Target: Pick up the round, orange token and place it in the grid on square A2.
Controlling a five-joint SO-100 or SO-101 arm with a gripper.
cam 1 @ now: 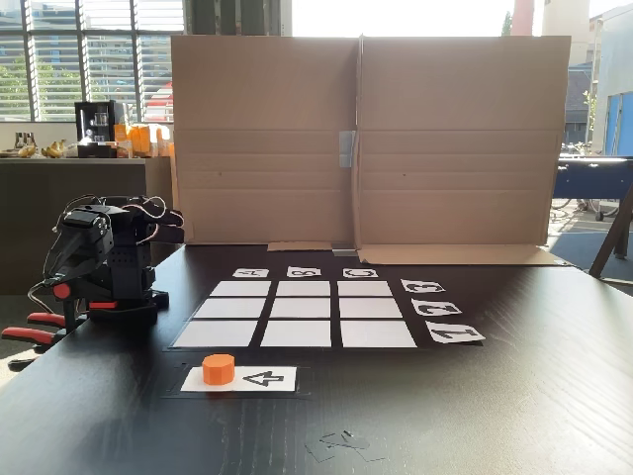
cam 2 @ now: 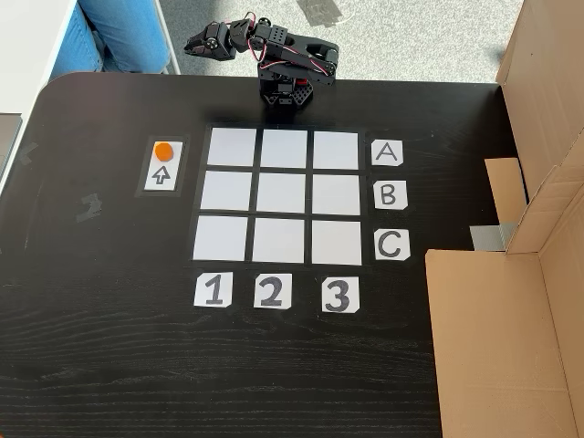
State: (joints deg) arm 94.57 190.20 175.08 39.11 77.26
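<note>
Gripper [cam 2: 196,43] folded back; token [cam 2: 162,151] on arrow card [cam 2: 163,175].

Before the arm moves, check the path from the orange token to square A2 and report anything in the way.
Nothing visible blocks it. The token sits on the arrow card, left of the grid in this fixed view. Square A2 is bare, and so is the cell between them. The arm is folded beyond the grid.
</note>
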